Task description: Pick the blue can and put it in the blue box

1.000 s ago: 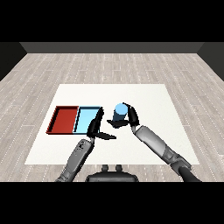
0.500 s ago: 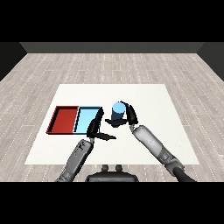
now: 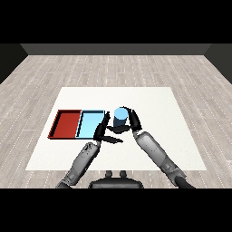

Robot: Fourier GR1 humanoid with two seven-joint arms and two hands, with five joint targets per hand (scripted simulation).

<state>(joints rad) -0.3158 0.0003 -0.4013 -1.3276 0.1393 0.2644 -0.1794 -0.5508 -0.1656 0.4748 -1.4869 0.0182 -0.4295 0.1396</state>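
White table (image 3: 149, 97) carrying everything, with the red tray (image 3: 66, 123) and the light blue tray (image 3: 91, 123) lying side by side toward its left edge, the blue one on the inner side. Right hand (image 3: 131, 121) is holding the blue can (image 3: 120, 117) upright, fingers and thumb curling round it, and is carrying it leftward: across the last second the can is drifting from right of the table's middle to about the middle, still short of the blue tray's right rim. Whether the can is clear of the table surface, cannot tell from here. Left hand (image 3: 103, 131) is hanging at the blue tray's near right corner, fingers fairly straight and spread, holding nothing, shifting a little right, toward the can, over that same second. Reading of it: the pick looks done and the carry is under way, with the hands coming together for the left one to take the can before it goes into the tray. The left hand is drawing close to the can, so the handover probably calls for some care there.
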